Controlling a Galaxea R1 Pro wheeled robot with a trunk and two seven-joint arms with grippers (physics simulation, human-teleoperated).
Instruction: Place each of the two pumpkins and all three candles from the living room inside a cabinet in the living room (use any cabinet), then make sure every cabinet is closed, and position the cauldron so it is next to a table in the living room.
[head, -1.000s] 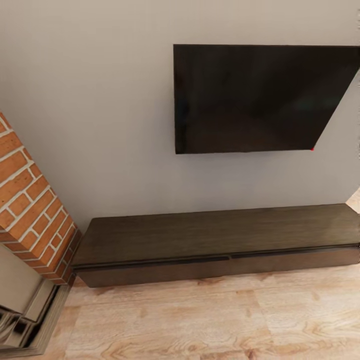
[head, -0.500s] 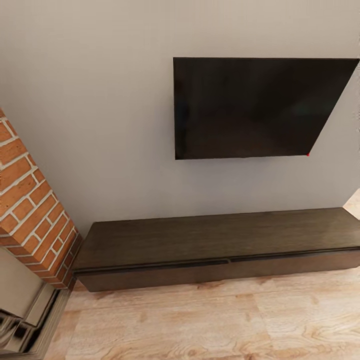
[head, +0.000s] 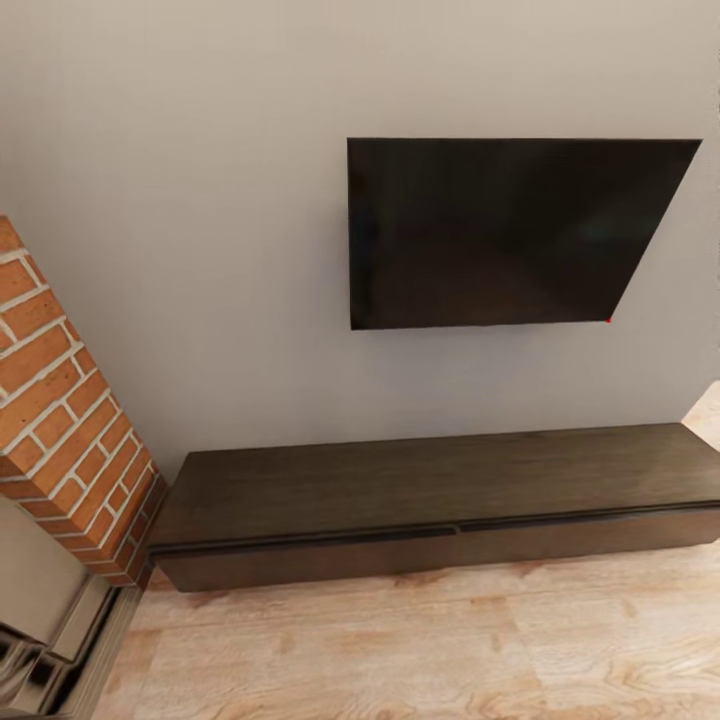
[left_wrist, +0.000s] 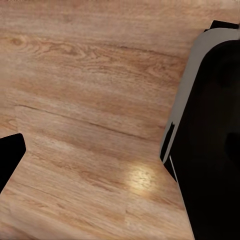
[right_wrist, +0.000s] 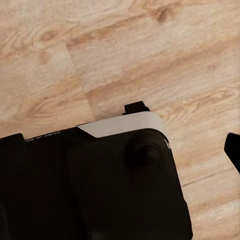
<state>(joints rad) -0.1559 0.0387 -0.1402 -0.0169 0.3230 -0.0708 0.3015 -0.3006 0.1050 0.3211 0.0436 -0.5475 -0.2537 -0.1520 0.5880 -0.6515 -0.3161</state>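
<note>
The cabinet (head: 430, 482) is a long, low dark-brown unit against the grey wall, and its top is bare. Its two drawer fronts (head: 300, 556) sit flush and shut. The pumpkins, candles, cauldron and table are out of view. In the left wrist view one dark fingertip (left_wrist: 11, 160) sits at the frame edge over the wood floor. In the right wrist view a dark fingertip (right_wrist: 233, 149) likewise sits at the frame edge. Nothing lies between the fingers of either gripper.
A black TV (head: 500, 232) hangs on the wall above the cabinet. A red brick fireplace column (head: 60, 440) stands to the cabinet's left, with a metal hearth frame (head: 60, 650) below it. Light wood floor (head: 450, 650) runs in front. My black base (left_wrist: 212, 150) shows in both wrist views (right_wrist: 90, 185).
The whole head picture has slid downward, the TV and cabinet sitting lower and a little smaller, so the camera has moved. Nothing in the room has shifted.
</note>
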